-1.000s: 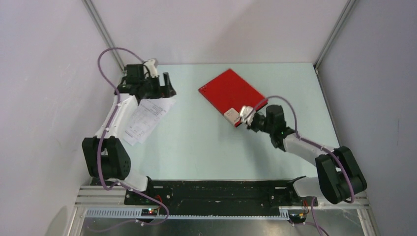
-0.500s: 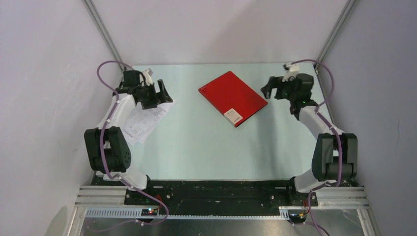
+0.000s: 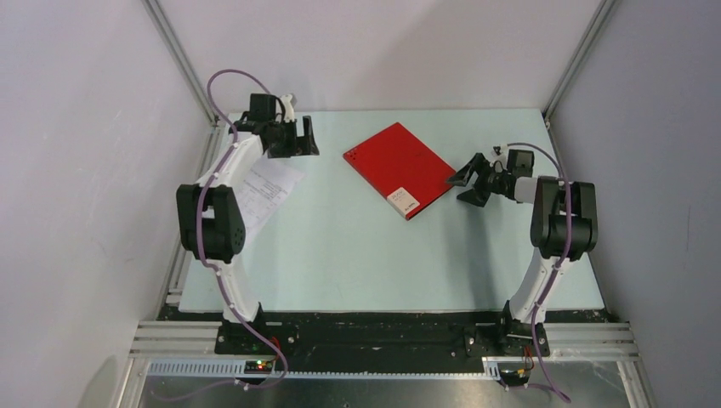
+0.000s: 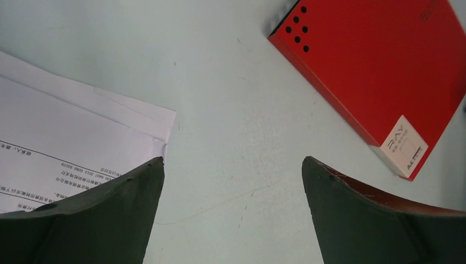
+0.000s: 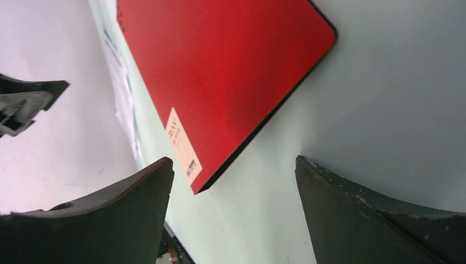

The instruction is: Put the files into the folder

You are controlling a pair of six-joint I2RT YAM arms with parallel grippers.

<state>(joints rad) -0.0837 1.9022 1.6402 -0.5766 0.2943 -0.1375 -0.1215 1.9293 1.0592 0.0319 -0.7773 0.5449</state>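
The red folder [image 3: 398,167] lies shut and flat at the table's back middle, turned diagonally, with its white label [image 3: 402,201] at the near corner. It also fills the upper part of the right wrist view as the folder [image 5: 220,71], and sits top right in the left wrist view as the folder [image 4: 379,66]. The files [image 3: 263,191], white printed sheets, lie fanned at the left; the left wrist view shows the files [image 4: 66,137] at its left. My left gripper [image 3: 302,138] [image 4: 232,165] hangs open between files and folder. My right gripper [image 3: 466,180] [image 5: 233,162] is open just right of the folder's right corner, holding nothing.
White walls close in the pale green table [image 3: 366,255] on three sides, with aluminium posts [image 3: 183,59] at the back corners. The left arm's elbow [image 3: 208,223] stands over the table's left edge, and the right arm's elbow [image 3: 561,219] near its right edge.
My right gripper, shut at the folder's label corner a second ago, has opened, swung away to the right and come back beside the folder's right corner. My left gripper moved back and right, off the files.
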